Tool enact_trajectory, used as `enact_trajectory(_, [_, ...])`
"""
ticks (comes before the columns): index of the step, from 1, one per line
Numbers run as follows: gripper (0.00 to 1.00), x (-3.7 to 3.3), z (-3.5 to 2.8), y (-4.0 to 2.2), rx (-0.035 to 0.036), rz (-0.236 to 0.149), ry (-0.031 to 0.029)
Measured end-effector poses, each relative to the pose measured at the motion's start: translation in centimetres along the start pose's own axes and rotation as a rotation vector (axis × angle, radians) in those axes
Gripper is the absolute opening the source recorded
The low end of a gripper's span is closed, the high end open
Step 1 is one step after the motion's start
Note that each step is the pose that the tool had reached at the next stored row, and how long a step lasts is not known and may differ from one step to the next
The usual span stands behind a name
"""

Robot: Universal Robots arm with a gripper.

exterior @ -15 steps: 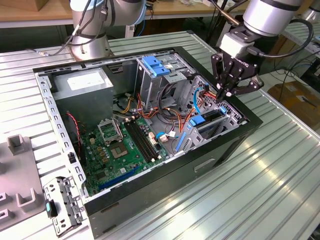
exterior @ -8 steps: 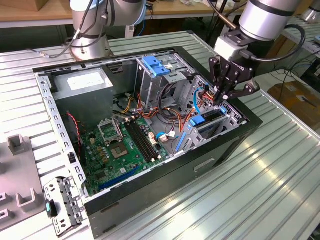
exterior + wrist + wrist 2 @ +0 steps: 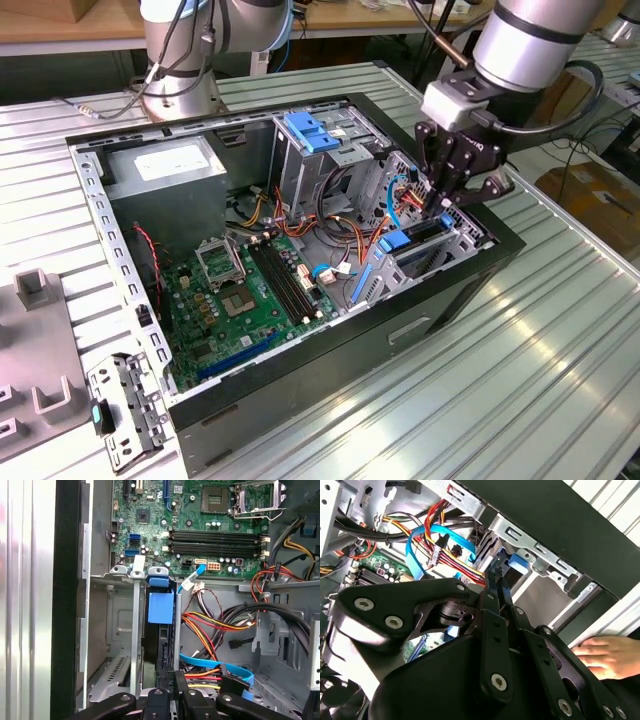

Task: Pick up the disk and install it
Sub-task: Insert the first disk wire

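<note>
Open computer case [image 3: 330, 350]: motherboard [image 3: 245, 295] lies well left of the gripper [image 3: 447, 196]; the disk [image 3: 161, 630] stands edge-up in its bay directly beneath the gripper, whose fingers [image 3: 495, 587] are pressed nearly together over its end; a person's hand [image 3: 610, 655] rests beside the case.
</note>
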State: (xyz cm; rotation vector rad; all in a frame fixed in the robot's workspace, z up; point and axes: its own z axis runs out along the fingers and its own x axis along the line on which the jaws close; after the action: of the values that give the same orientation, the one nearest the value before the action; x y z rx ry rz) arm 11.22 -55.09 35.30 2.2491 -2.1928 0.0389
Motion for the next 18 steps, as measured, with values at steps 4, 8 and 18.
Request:
enact_trajectory(4, [0.16,0.05,0.32,0.02,-0.0002,0.006,0.0002])
enact_trajectory(8, [0.16,0.24,0.5,0.04,-0.0003,0.011,0.0002])
enact_trajectory(18, [0.16,0.31,0.84,0.14,-0.0009,0.046,0.001])
